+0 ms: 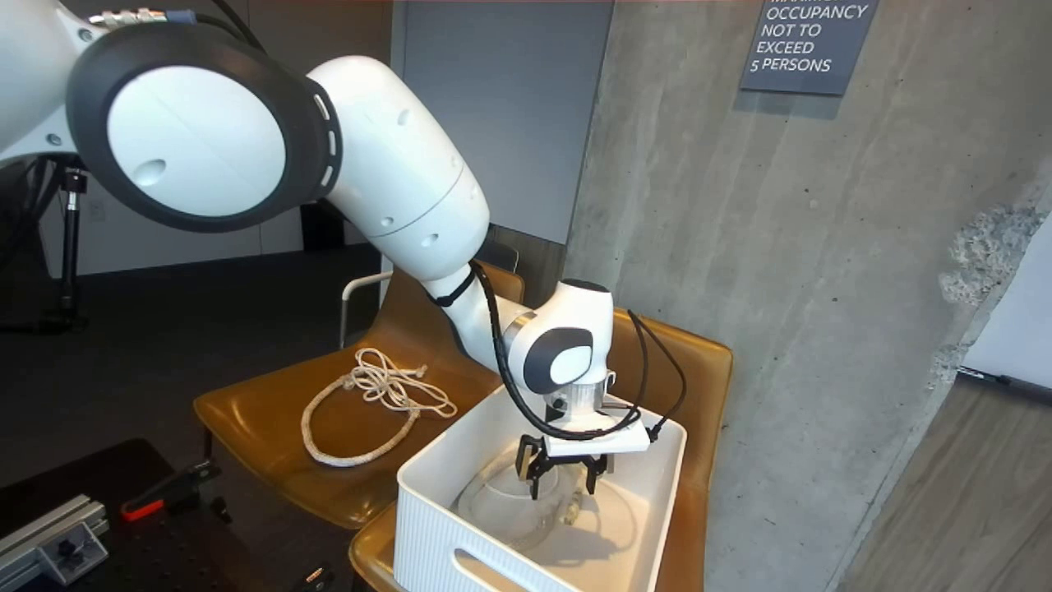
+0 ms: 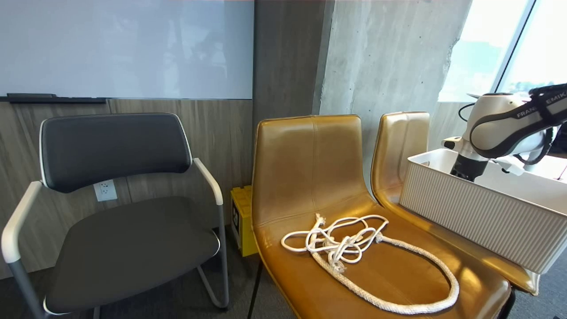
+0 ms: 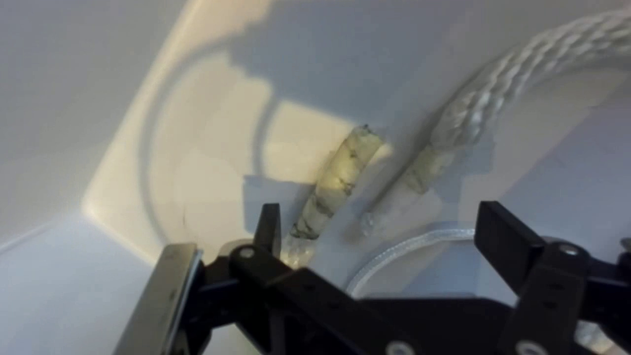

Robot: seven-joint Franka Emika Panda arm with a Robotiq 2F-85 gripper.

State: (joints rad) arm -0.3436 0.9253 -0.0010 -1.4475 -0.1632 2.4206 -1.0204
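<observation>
My gripper [image 3: 379,215] stands open inside a white ribbed bin [image 1: 440,534], with nothing gripped between its fingers. The bin also appears in an exterior view [image 2: 478,210], where its wall hides the fingers. Below the jaws, in the wrist view, lie a yellowish taped rope end [image 3: 340,180], a thick braided white rope [image 3: 532,69] and a thin white cord [image 3: 419,242]. The taped end is nearest the left finger [image 3: 268,227]. Behind the right finger [image 3: 508,241] the cord passes out of sight; whether they touch I cannot tell. A pale coil [image 1: 485,501] rests in the bin.
On a tan chair [image 2: 310,164] beside the bin lies a white rope [image 2: 416,305] with a tangled thin cord. Another tan chair [image 1: 711,362] carries the bin. A concrete wall [image 1: 789,247] rises behind. A dark chair [image 2: 133,252] stands farther off; a metal rail [image 1: 49,538] is near the front.
</observation>
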